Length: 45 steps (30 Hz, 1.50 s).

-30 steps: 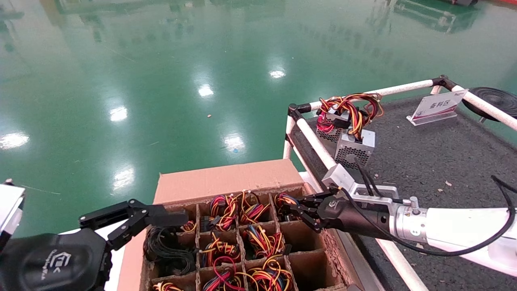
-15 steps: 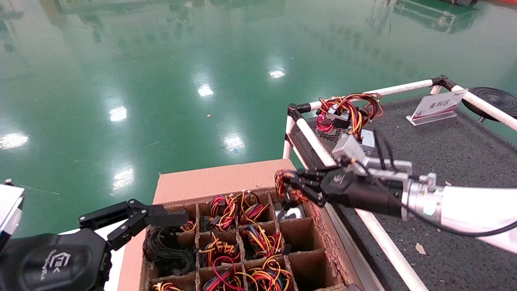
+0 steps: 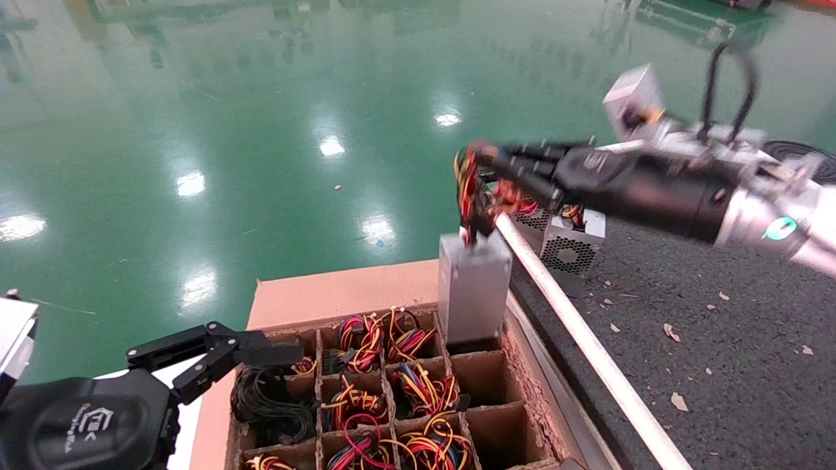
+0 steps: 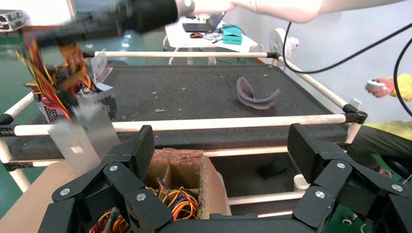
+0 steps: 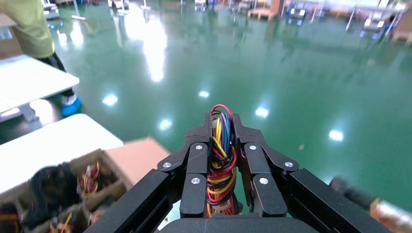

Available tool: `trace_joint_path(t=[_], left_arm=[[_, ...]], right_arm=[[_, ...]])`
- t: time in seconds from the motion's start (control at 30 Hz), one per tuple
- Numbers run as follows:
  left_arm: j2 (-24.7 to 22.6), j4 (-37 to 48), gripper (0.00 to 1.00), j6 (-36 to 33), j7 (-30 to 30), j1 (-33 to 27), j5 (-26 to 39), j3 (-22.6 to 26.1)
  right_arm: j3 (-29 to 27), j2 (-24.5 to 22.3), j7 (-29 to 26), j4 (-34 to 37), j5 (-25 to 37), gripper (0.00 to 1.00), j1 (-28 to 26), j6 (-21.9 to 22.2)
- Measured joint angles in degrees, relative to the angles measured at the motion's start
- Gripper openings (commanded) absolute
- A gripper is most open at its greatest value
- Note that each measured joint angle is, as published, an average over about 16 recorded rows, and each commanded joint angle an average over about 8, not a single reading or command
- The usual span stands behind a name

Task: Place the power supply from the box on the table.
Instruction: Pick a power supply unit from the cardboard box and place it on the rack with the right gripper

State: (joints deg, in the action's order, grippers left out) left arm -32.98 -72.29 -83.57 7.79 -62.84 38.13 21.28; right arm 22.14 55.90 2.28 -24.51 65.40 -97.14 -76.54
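My right gripper (image 3: 480, 156) is shut on the looped red, yellow and black wires (image 5: 221, 165) of the power supply (image 3: 473, 287). The smooth grey unit hangs upright from them, its lower end still at the box's far right cell. The brown cardboard box (image 3: 339, 290) stands left of the table (image 3: 718, 313), against its white rail (image 3: 575, 326). In the left wrist view the power supply (image 4: 82, 138) hangs over the box (image 4: 209, 179). My left gripper (image 3: 261, 352) stays open and empty at the box's far left corner.
Two vented grey units (image 3: 571, 245) with wire loops sit at the table's far left corner, just behind the lifted unit. Other cells hold wire bundles (image 3: 418, 385) and a black cable coil (image 3: 268, 398). A grey curved piece (image 4: 257, 94) lies on the matting.
My right gripper has risen from the box's far right cell with the wires in its grip, drawing the grey unit up almost out of the cell. The left arm has not moved.
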Motion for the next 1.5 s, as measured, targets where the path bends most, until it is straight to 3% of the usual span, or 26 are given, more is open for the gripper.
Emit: trace_joint_path(t=[0.37, 0.7, 1.13, 1.5], left_arm=[[0.0, 0.0, 1.00, 0.0, 0.0, 0.0, 0.0, 0.0], [0.0, 0.0, 1.00, 0.0, 0.0, 0.0, 0.0, 0.0], [0.0, 0.0, 1.00, 0.0, 0.0, 0.0, 0.0, 0.0], [0.0, 0.0, 1.00, 0.0, 0.0, 0.0, 0.0, 0.0]], right_arm=[[-3.2, -8.2, -9.0, -11.3, -3.8, 0.00, -2.0, -1.1], [-6.9, -17.9, -14.7, -20.1, -8.8, 0.00, 0.4, -3.7], [-13.0, -28.7, -15.5, -23.6, -17.7, 0.00, 12.1, -7.6], [-17.0, -31.8, -10.7, -20.5, -22.7, 0.00, 23.4, -8.1]])
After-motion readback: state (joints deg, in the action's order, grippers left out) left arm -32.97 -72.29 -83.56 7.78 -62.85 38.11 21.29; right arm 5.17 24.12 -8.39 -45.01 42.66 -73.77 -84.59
